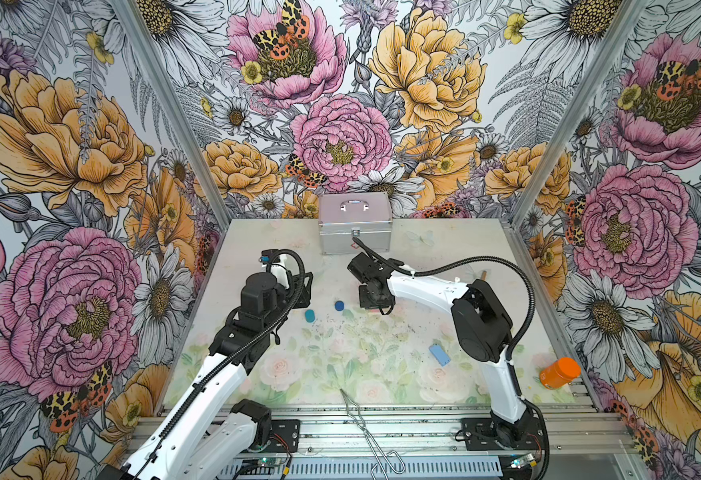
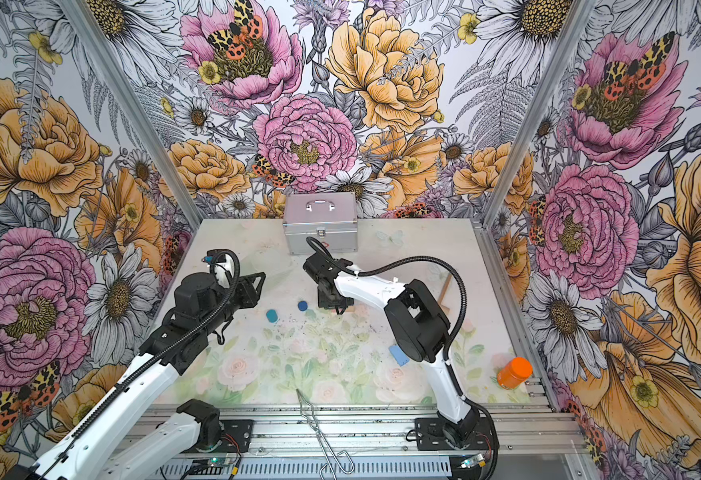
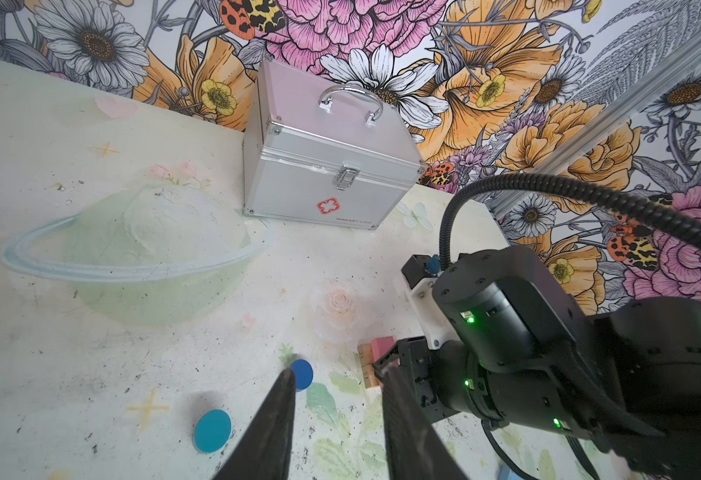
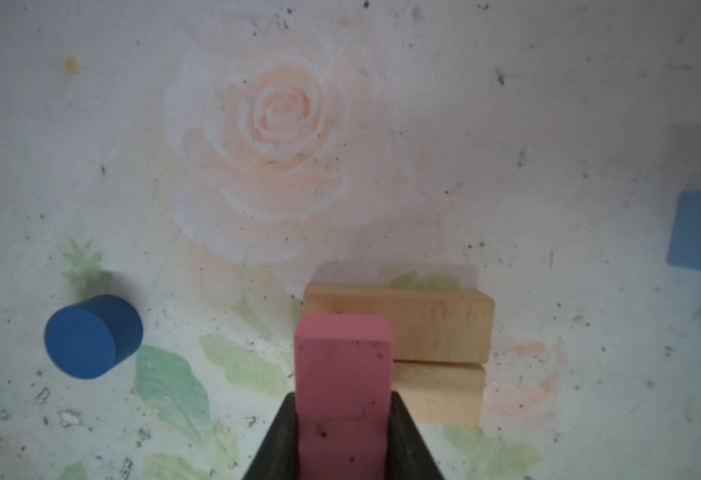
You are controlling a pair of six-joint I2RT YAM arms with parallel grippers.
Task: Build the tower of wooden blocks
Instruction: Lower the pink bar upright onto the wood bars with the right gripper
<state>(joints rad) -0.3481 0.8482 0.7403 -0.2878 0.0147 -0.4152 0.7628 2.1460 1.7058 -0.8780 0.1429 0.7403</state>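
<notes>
- Nearest the right wrist camera we saw the pink block (image 4: 342,357) clamped between the fingers of the right gripper (image 4: 342,401), its long axis running straight out along the gripper's reach.
- Just past it lay two tan planks (image 4: 398,322) flat on the bench (image 1: 340,374), side by side and touching along their long edges. Their long axes ran crosswise to the pink block's.
- We judged that the coming move turned on one offset: the held block hung over the planks' end nearest the dark blue cylinder (image 4: 93,336), not over their middle. Whether it already touched them we could not tell.
- We took the planks for the tower's base, so the right arm was the nearer one to it.
- At the left gripper (image 3: 336,376) the jaws stood apart with nothing between them. The dark blue cylinder sat just beyond one fingertip and the teal cylinder (image 3: 212,430) off to the side — the left arm was nearer only the teal one.
- In a top view a blue slab (image 1: 440,354) lay well apart, by the right arm.
</notes>
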